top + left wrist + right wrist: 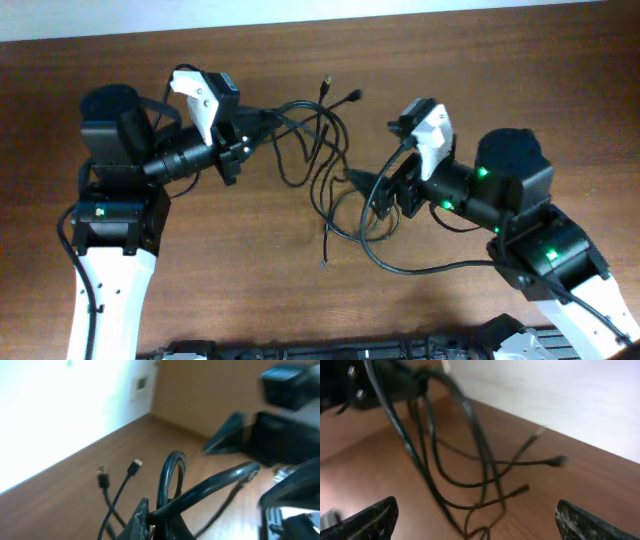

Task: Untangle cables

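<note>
Thin black cables (318, 150) hang in loose tangled loops above the brown table between the arms, with plug ends at the back (326, 82) and front (325, 262). My left gripper (252, 128) is shut on a cable strand at the tangle's left side. The left wrist view shows its jaws (160, 521) pinching the cable (215, 482), with two plugs (135, 465) hanging in the air beyond. My right gripper (362, 192) is at the tangle's right edge. In the right wrist view its fingers (480, 525) are spread wide, with cable loops (470, 455) hanging between and ahead of them, untouched.
The wooden table (480, 60) extends around the tangle. One long cable loop (430, 268) trails toward the right arm's base. A white wall (560, 395) borders the table's far edge. A black edge (330, 350) runs along the table front.
</note>
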